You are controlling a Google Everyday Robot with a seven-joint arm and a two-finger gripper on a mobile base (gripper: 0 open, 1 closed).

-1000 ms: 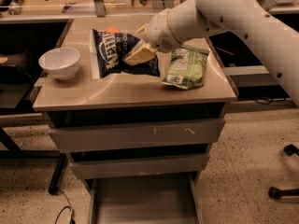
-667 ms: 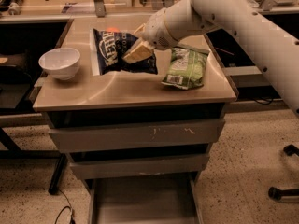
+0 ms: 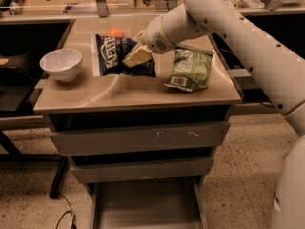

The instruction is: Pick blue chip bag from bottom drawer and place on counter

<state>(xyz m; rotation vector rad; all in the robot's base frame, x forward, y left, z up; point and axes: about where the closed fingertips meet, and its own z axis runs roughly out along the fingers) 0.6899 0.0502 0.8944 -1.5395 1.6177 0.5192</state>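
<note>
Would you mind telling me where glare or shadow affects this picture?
Camera view: glare streaks the counter in front of the blue chip bag; the gripper, at that bag, is evenly lit; the bottom drawer lies in dim shadow.

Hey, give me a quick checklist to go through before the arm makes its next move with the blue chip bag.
1. The blue chip bag is out of the drawer and over the counter: ok.
2. The bag is well back from the counter's front edge: ok.
3. The gripper is released from the bag: cannot tell; it is over the bag's right part.
4. The green chip bag is out of the way: ok, it lies to the right, apart from the gripper.
5. The white bowl is out of the way: ok, it stands far left.
6. The bottom drawer is closed: not ok, it stands pulled out.
</note>
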